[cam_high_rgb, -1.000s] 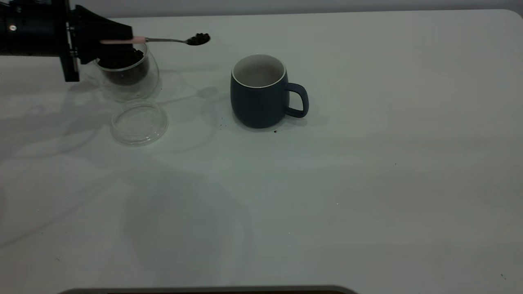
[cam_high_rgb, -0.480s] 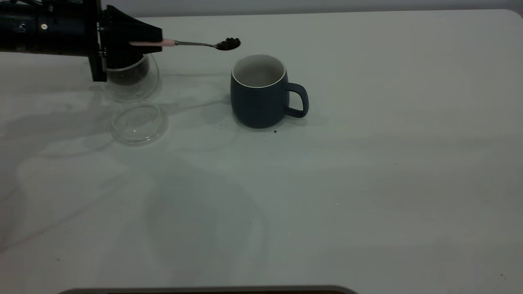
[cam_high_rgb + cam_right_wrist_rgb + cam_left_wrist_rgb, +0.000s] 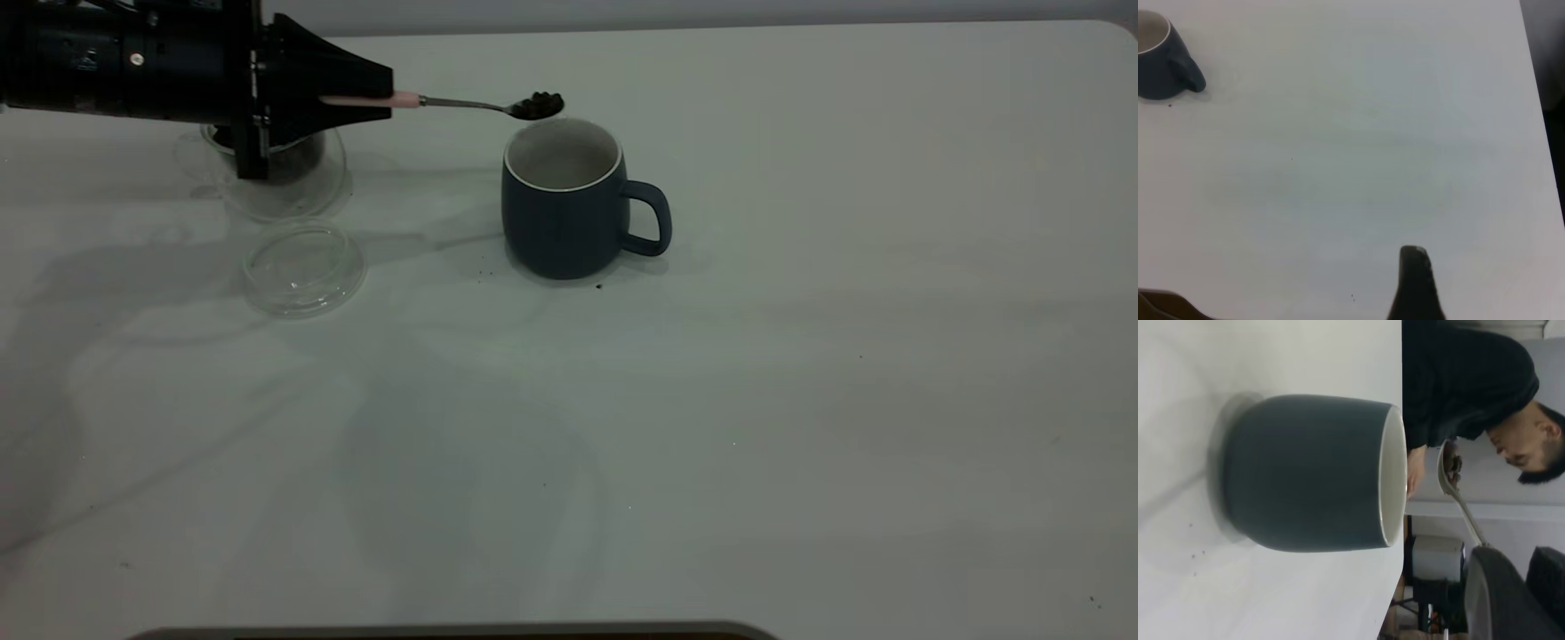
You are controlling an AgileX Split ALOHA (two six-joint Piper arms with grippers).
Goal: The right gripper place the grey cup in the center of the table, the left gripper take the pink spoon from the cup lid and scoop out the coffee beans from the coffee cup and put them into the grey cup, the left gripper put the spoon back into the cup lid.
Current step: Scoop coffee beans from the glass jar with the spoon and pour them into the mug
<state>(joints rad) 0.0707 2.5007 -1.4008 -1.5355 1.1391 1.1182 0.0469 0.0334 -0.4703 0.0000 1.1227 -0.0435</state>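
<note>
The grey cup (image 3: pixel 564 209) stands upright near the table's (image 3: pixel 800 400) middle, handle to the right; it also fills the left wrist view (image 3: pixel 1305 472). My left gripper (image 3: pixel 360 98) hovers above the coffee cup (image 3: pixel 293 182) and is shut on the pink spoon's (image 3: pixel 404 100) handle. The spoon is level, with coffee beans (image 3: pixel 538 104) heaped in its bowl just above the grey cup's far left rim. In the left wrist view the spoon (image 3: pixel 1450 475) hangs just beyond the cup's rim. The cup lid (image 3: pixel 304 267) lies bare in front of the glass cup. My right gripper (image 3: pixel 1415 283) is parked over bare table, far from the grey cup (image 3: pixel 1158 60).
A few dark crumbs (image 3: pixel 484 271) lie by the grey cup's base. A person in dark clothing (image 3: pixel 1458 380) sits beyond the table's right edge. The table's right half and front are bare white surface.
My left gripper has carried the loaded spoon to the right, from beside the glass cup to the grey cup's rim. The cups and lid have not moved.
</note>
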